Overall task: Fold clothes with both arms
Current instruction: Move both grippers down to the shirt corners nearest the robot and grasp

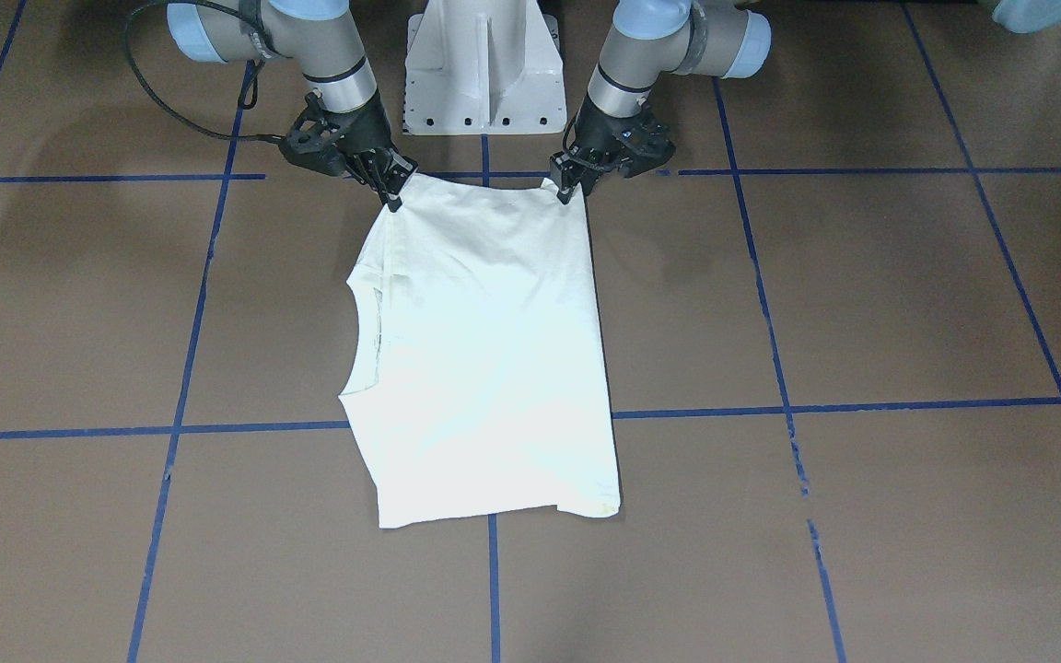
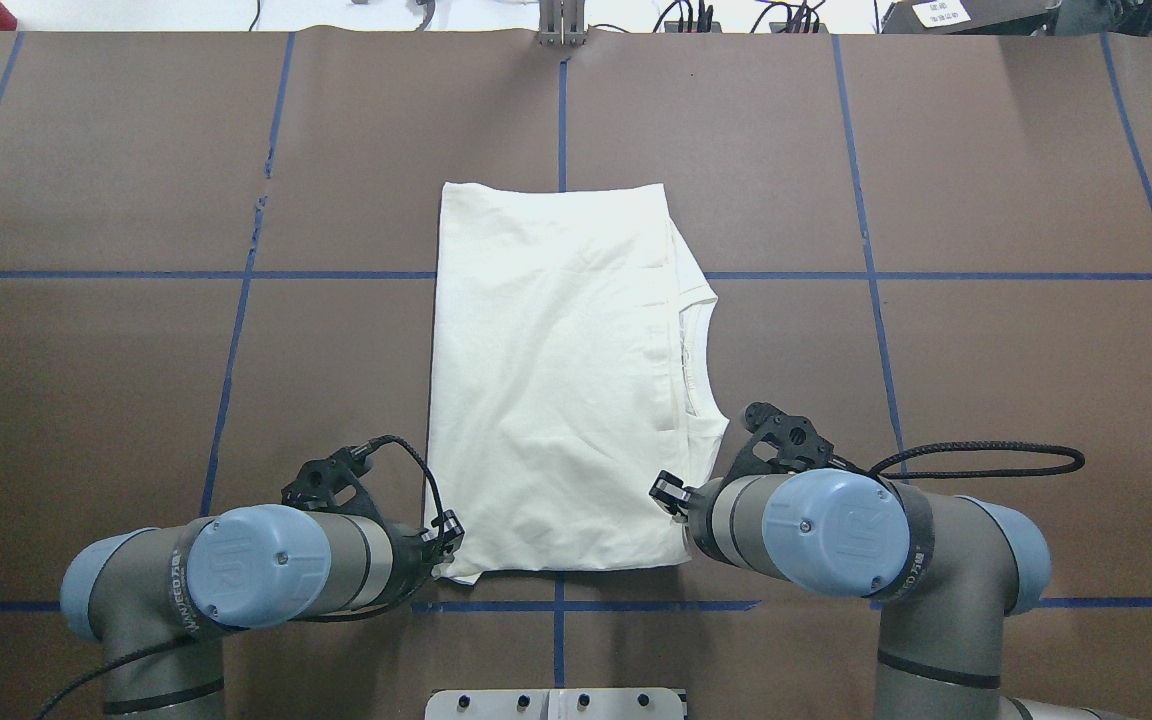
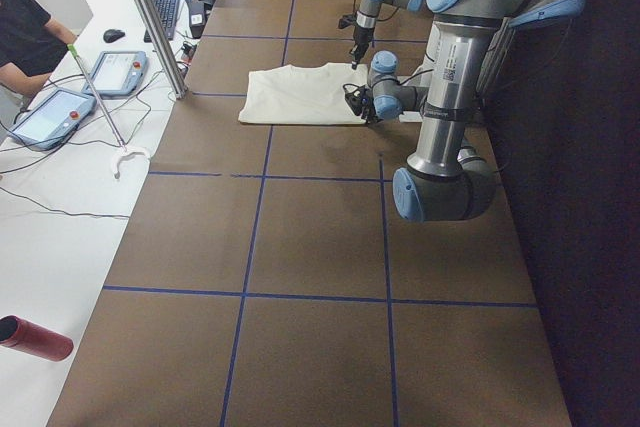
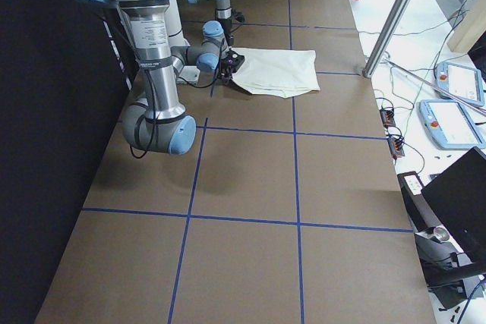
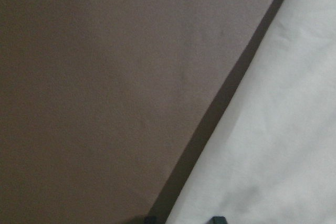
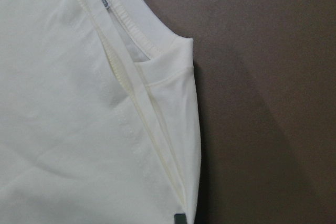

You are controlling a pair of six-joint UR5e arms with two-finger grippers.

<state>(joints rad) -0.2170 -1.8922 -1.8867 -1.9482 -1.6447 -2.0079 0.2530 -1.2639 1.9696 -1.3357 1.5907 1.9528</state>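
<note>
I see the cream T-shirt (image 1: 494, 350) lying flat on the brown bench (image 1: 862, 295), in the middle, right in front of the robot. It is folded into a tall shape with the plain side up, so I cannot see any picture on it. The collar (image 2: 701, 350) peeks out along the edge on the robot's right side. The far edge of the shirt lies straight and flat.

Both grippers are down at the edge of the shirt nearest the robot, one at each corner. The left gripper (image 1: 571, 188) has its fingers partly open and closing on the near left corner, and the cloth is pulled up into a little point there. The right gripper (image 1: 392, 191) is pinched thin on the near right corner. The rest of the shirt rests on the bench with a few soft wrinkles.

Blue tape lines (image 1: 862, 405) cross the bench in big squares, and one runs under the shirt. The white base (image 1: 484, 64) stands a bit behind the two grippers, between them.
</note>
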